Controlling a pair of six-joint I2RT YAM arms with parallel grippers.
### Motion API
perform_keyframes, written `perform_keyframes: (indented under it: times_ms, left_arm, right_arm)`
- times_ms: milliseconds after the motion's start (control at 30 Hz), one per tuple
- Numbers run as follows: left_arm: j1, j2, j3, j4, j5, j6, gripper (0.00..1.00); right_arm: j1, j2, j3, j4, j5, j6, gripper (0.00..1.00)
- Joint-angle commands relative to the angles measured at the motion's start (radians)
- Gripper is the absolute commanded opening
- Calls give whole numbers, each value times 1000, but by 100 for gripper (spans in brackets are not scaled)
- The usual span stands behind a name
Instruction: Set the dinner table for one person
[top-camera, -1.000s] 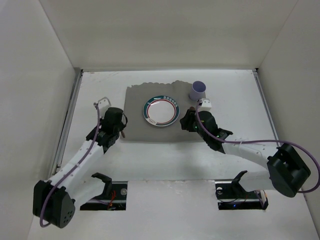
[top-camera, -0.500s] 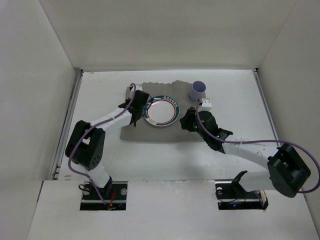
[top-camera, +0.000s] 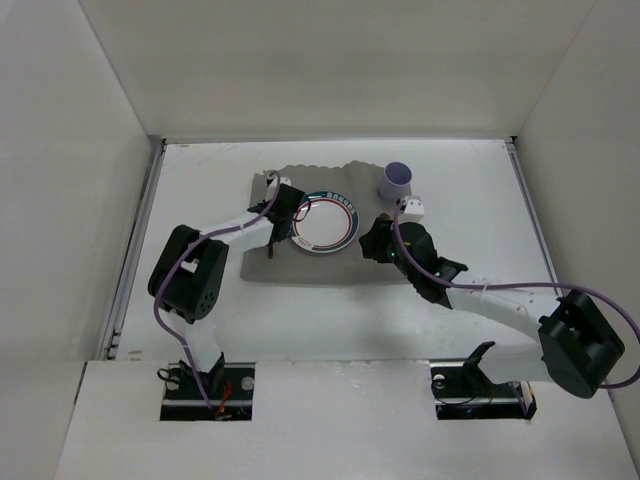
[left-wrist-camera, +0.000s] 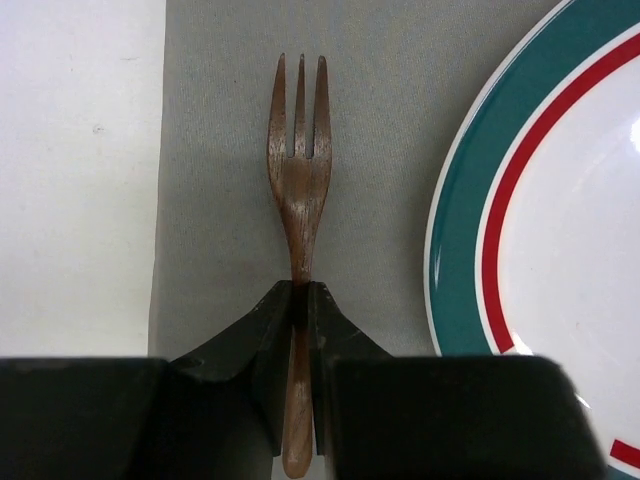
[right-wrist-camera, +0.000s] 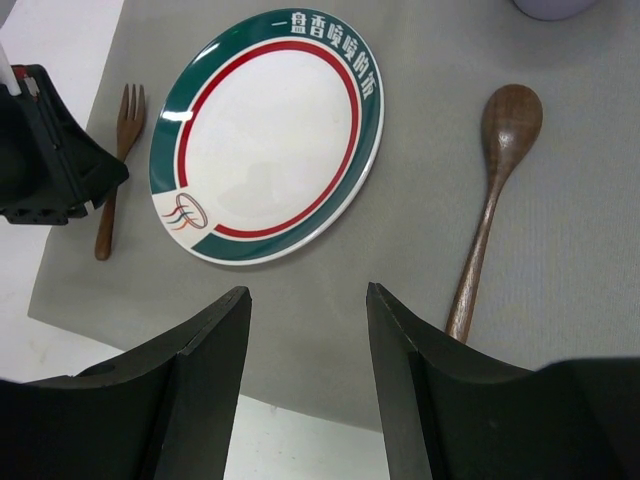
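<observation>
The white dinner table (top-camera: 200, 180) carries a grey mat (top-camera: 262, 190). On the mat are a plate (top-camera: 323, 220) with a green and red rim, a wooden spoon (right-wrist-camera: 495, 190) to its right and a purple cup (top-camera: 396, 180) at the far right corner. My left gripper (top-camera: 278, 225) is shut on the handle of a wooden fork (left-wrist-camera: 298, 170). The fork lies along the mat just left of the plate (left-wrist-camera: 540, 200), tines pointing away. My right gripper (right-wrist-camera: 305, 295) is open and empty, above the mat's near edge between plate (right-wrist-camera: 270, 140) and spoon.
White walls enclose the table on three sides. Bare white table (left-wrist-camera: 80, 150) starts just left of the fork. In the right wrist view the left gripper (right-wrist-camera: 50, 150) sits against the fork (right-wrist-camera: 120, 150). The right arm's forearm (top-camera: 480, 295) crosses the near right.
My left gripper has swung from the table left of the mat, away and to the right, bringing the fork onto the mat beside the plate. The right arm has not moved.
</observation>
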Motion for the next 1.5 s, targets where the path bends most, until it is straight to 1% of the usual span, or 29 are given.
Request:
perform_keyframes:
  times_ms: [0, 67, 200, 300, 400, 433, 467, 533, 600, 633, 700, 733, 867, 933, 1000, 1100, 1200, 1300, 1467]
  left_arm:
    - [0, -15, -4, 14, -13, -3, 9]
    - [-2, -44, -10, 1, -10, -14, 13]
    - [-2, -139, -41, -5, -7, -37, 28]
    - [-2, -205, -55, -25, -14, -44, 33]
    - [-4, -308, -113, -3, -33, -90, 34]
    - [4, -351, -139, 4, -30, -110, 34]
    - [9, -383, -159, 7, -28, -130, 34]
    - [30, -481, -223, 16, -25, -184, 34]
    - [53, -569, -288, 22, -26, -230, 35]
    - [73, -616, -320, 11, -33, -262, 35]
    - [120, -701, -374, -18, -40, -314, 36]
    - [150, -745, -401, -42, -48, -348, 37]
    - [254, -892, -521, -70, -72, -421, 40]
    - [302, -926, -553, -85, -60, -445, 42]
    - [338, -949, -572, -113, -54, -466, 43]
    - [361, -975, -604, -121, -45, -495, 45]
    - [378, -979, -619, -111, -22, -497, 45]
    - [403, -989, -664, -72, 0, -526, 45]
    - [460, -997, -690, -35, 52, -537, 43]
  right_arm:
    - [5, -22, -10, 66, 7, 9, 56]
    - [-3, -18, -11, 66, 2, 12, 56]
    - [-1, -24, -13, 69, 7, 10, 56]
    - [-12, -24, -19, 74, 7, 13, 56]
    - [-13, -54, -31, 78, 8, 18, 54]
    - [-15, -67, -40, 88, 16, 20, 51]
    - [-16, -77, -51, 100, 27, 23, 46]
    - [-24, -102, -59, 98, 31, 32, 30]
    - [-18, -139, -68, 103, 37, 26, 18]
    - [-18, -162, -80, 111, 48, 27, 16]
    - [-24, -214, -114, 135, 96, 33, 15]
    - [-29, -241, -131, 140, 117, 40, 17]
    - [-79, -367, -203, 163, 183, 84, 34]
    - [-117, -418, -249, 195, 199, 116, 45]
    - [-150, -458, -277, 197, 192, 157, 51]
    - [-191, -514, -315, 204, 203, 185, 54]
    - [-234, -538, -332, 197, 191, 223, 55]
    - [-236, -530, -333, 201, 176, 228, 55]
    - [-250, -489, -323, 192, 162, 241, 55]
